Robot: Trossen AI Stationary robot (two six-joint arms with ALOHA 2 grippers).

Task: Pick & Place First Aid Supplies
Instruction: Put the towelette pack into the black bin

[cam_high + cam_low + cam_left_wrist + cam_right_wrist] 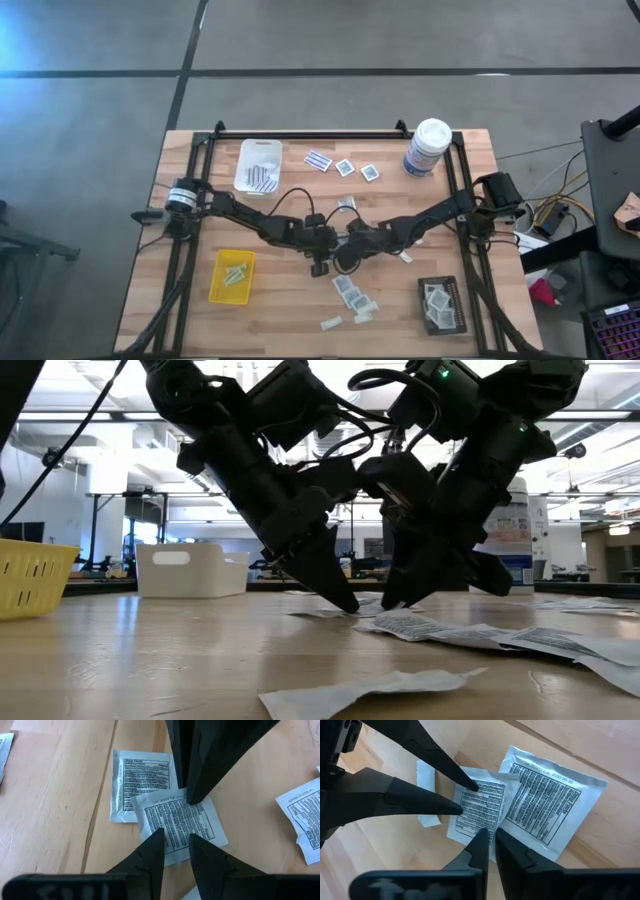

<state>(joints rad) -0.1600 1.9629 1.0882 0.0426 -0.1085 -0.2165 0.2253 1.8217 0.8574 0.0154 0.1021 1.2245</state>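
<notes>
Right now the step is lifting one printed white packet (177,827) off a second packet (140,782) that it half covers; both lie flat on the wooden table (280,320), at mid-table, w/ the black tray (441,305) well off toward the right arm's side. Right gripper (490,837) has its tips nearly together on the top packet's edge, apparently pinching it, though I can't confirm a firm hold. Left gripper (176,840) stands w/ fingers slightly apart, tips down on the same packet's opposite edge, holding nothing.

To do it well, imo: keep the left tips pressing only if they pin the lower packet, else they trap the top one. Lift the right slowly & straight up, check that only one packet comes. A thin foil edge slips easily, so re-pinch deeper if it sags. More packets (350,292) lie between this pair and the black tray.
</notes>
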